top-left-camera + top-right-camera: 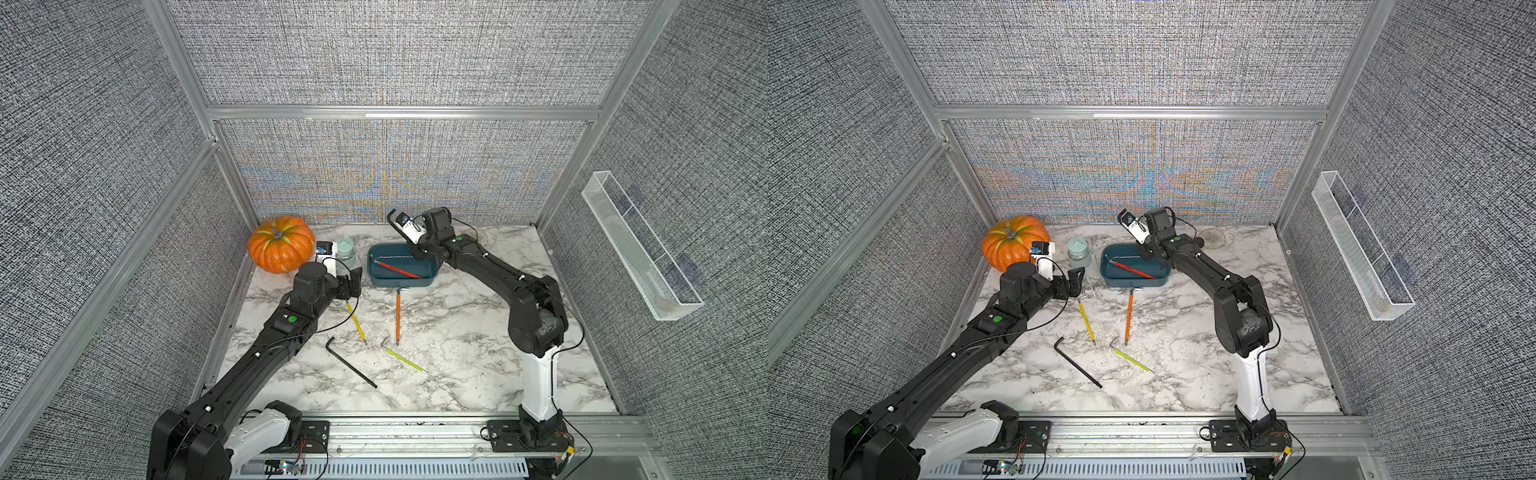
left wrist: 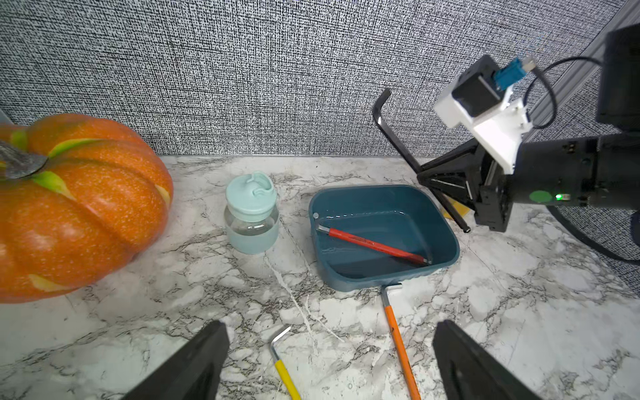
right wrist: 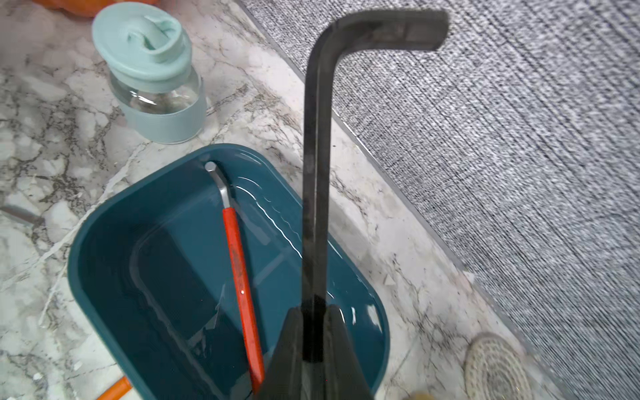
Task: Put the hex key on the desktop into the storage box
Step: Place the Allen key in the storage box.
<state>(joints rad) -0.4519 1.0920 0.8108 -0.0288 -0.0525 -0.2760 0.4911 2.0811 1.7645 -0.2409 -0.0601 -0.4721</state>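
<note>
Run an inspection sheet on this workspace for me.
Surface: marble desktop, lightly scratched.
Job's things: storage box holds red hex key; loose black hex key, yellow hex key, yellow-green hex key and orange hex key lie on the desktop, orange one against the box.
Clutter: pumpkin, mint-lidded jar, round woven mat.
End effectors: right end effector shut on held black hex key above the box; left end effector open, empty.
Cables: black cable looping at the right wrist.
Surroundings: grey fabric walls, aluminium rails, clear wall tray.
</note>
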